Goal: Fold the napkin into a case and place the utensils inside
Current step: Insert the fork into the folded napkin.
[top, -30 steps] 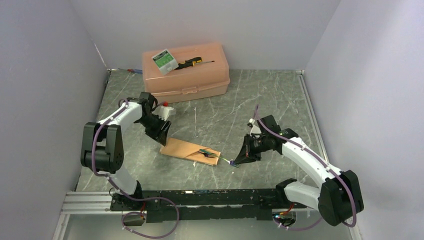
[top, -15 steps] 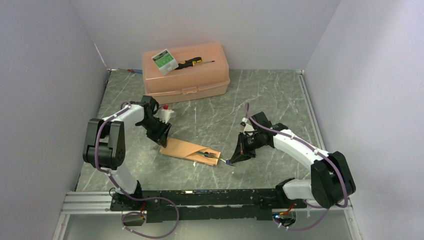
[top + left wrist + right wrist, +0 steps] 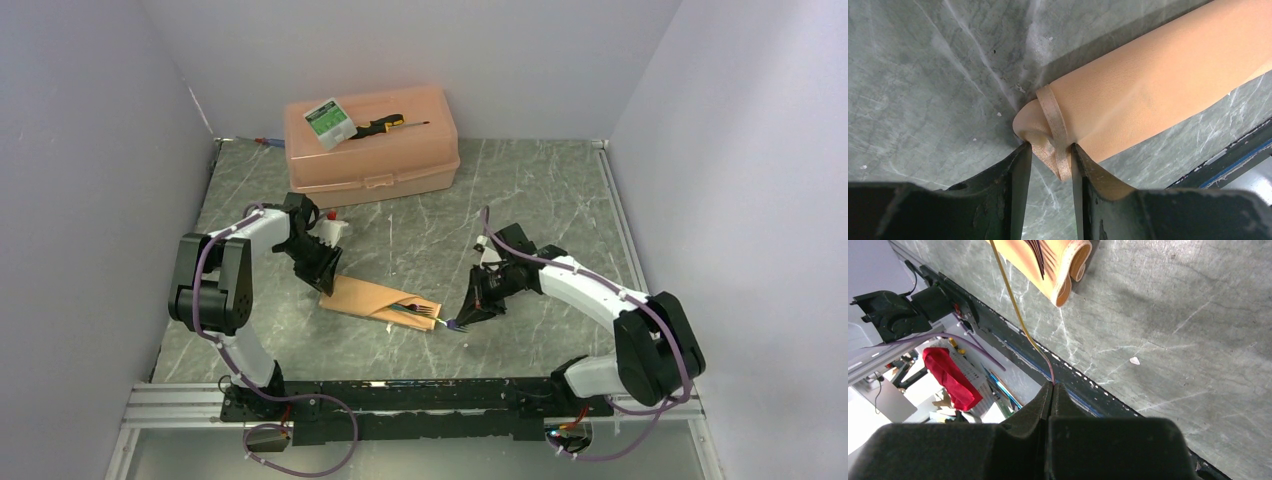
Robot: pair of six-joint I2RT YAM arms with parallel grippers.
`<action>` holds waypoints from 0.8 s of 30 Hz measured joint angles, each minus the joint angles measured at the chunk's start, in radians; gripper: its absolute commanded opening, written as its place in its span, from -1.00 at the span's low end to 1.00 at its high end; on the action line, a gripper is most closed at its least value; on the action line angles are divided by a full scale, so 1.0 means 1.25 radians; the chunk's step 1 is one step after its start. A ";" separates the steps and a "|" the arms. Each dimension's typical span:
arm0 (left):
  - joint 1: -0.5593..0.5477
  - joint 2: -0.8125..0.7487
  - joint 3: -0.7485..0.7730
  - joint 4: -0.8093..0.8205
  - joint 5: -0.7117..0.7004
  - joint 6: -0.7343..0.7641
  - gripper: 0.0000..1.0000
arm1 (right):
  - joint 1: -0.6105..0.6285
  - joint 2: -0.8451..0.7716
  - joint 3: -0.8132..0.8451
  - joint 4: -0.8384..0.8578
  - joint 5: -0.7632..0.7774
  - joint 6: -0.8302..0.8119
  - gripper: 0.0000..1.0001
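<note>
The peach-orange cloth case [image 3: 368, 297] lies flat on the marble table, with a dark fork [image 3: 414, 309] sticking out of its right opening. My left gripper [image 3: 324, 279] is closing on the case's left end; in the left wrist view the cloth corner [image 3: 1048, 147] is between the fingers [image 3: 1015, 175]. My right gripper [image 3: 468, 312] is shut on a slim utensil [image 3: 452, 324] just right of the case. In the right wrist view the thin handle [image 3: 1018, 315] runs from my gripper [image 3: 1052, 385] up to the case's open mouth [image 3: 1068, 275].
A rigid peach plastic box [image 3: 400, 160] stands at the back, with a screwdriver [image 3: 388, 124] and a green-white pack [image 3: 328, 121] on it. A small white item with a red cap [image 3: 334, 222] sits on the left arm. A black rail [image 3: 400, 395] runs along the near edge.
My right gripper has moved left with the utensil, bringing its tip close to the case's open end. The left gripper has shifted slightly and is closing on the case's left end.
</note>
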 measured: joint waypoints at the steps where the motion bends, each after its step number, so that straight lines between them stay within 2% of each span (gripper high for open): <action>1: 0.000 0.000 0.000 0.000 0.000 0.000 -0.22 | 0.002 0.005 0.000 0.005 0.000 0.001 -1.00; 17: 0.000 0.005 0.000 -0.003 0.001 0.001 -0.34 | 0.068 0.135 0.082 0.097 0.001 0.021 -1.00; 24: 0.000 0.005 0.000 -0.004 0.000 0.004 -0.37 | 0.081 0.233 0.110 0.141 -0.017 0.020 -1.00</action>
